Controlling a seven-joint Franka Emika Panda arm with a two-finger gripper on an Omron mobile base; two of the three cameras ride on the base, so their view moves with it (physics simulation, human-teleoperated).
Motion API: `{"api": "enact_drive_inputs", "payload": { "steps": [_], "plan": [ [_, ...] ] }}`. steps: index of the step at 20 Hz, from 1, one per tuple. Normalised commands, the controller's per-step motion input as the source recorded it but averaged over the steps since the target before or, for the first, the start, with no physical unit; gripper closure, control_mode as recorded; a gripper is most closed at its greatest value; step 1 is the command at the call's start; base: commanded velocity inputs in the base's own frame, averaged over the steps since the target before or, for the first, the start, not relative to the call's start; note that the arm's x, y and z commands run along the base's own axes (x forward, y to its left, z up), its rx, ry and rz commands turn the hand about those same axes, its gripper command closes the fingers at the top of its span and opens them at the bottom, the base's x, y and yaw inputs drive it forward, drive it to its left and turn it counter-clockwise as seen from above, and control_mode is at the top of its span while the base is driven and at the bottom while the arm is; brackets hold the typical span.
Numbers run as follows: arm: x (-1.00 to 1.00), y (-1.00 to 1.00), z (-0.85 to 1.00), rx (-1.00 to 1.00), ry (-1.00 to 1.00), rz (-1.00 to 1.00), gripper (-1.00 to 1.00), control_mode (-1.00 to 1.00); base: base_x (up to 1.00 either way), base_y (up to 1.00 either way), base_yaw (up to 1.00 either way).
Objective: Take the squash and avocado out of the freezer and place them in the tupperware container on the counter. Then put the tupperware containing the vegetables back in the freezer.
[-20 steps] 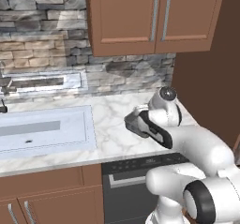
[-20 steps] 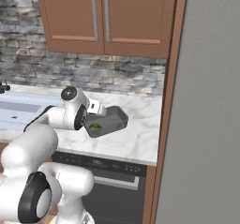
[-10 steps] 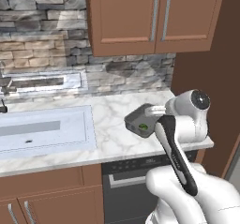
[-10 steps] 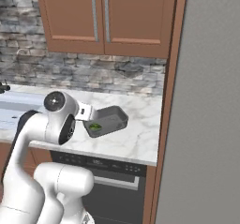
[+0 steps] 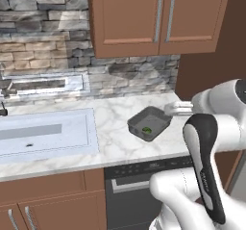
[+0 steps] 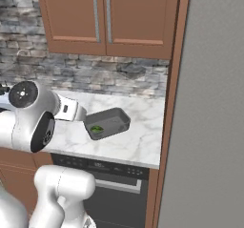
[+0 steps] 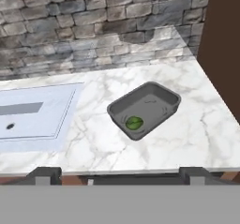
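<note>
The dark grey tupperware container [image 7: 157, 103] sits on the white marble counter [image 7: 197, 134], near its right end. A green avocado [image 7: 134, 123] lies in the tub's near corner, also visible from the left base view [image 5: 146, 130] and the right base view [image 6: 96, 129]. My gripper [image 7: 119, 177] is open, its two tips wide apart with nothing between them, held back from the tub and above the counter's front edge. The white hand [image 6: 71, 112] hangs just left of the container [image 6: 112, 119]. The grey freezer door [image 6: 209, 103] stands shut on the right.
A pale recessed sink [image 5: 43, 135] takes up the counter's left part. A stone backsplash [image 7: 93, 26] and brown wall cabinets [image 5: 158, 17] are behind. A brown side panel [image 7: 222, 40] bounds the counter on the right. A black appliance panel [image 6: 105, 174] sits below.
My hand has drawn back from the tupperware toward the counter's front edge, and the arm's upper links have swung round. The tub now lies uncovered with the avocado in it.
</note>
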Motion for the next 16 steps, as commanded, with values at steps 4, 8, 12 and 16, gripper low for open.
{"api": "enact_drive_inputs", "payload": {
  "steps": [4,8,12,16],
  "plan": [
    [-1.00,0.00,0.24,-0.01,-0.01,0.00,-1.00,-1.00,0.00,0.00,0.00],
    [-0.65,0.00,0.01,0.00,-0.01,0.00,-1.00,-1.00,0.00,0.00,0.00],
    [-0.05,0.00,0.00,0.00,0.00,0.00,-1.00,-1.00,0.00,0.00,0.00],
    [0.00,0.00,0.00,0.00,0.00,0.00,-1.00,-1.00,0.00,0.00,0.00]
  ]
}}
